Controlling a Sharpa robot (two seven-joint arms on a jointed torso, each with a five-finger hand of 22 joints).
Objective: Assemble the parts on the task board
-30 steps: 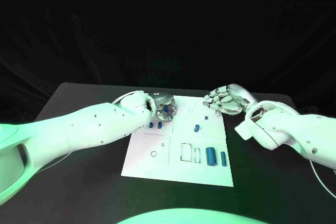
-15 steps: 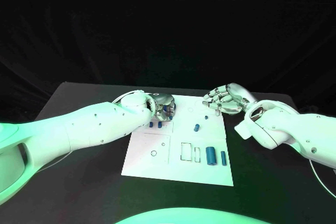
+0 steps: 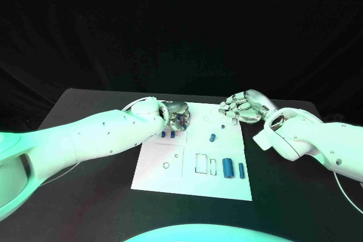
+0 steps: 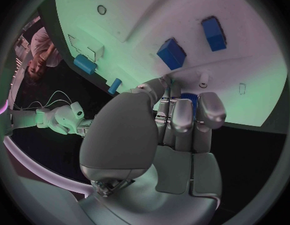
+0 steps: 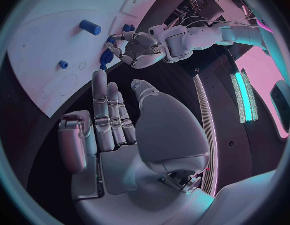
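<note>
Blue parts (image 3: pixel 227 167) on white task board (image 3: pixel 189 180)

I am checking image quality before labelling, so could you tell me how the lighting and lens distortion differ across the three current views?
Head view: green light washes both arms and the task board, backdrop black, edges straight. Left wrist view: fisheye bends the board's edges, green fading to violet behind the left hand. Right wrist view: pink and cyan room light glares beside the right hand, and the board curves.

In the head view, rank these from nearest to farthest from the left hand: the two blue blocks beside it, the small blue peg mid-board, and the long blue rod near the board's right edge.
1. Blue blocks, just under the left hand.
2. Small blue peg, mid-board.
3. Long blue rod, near right corner.
</note>
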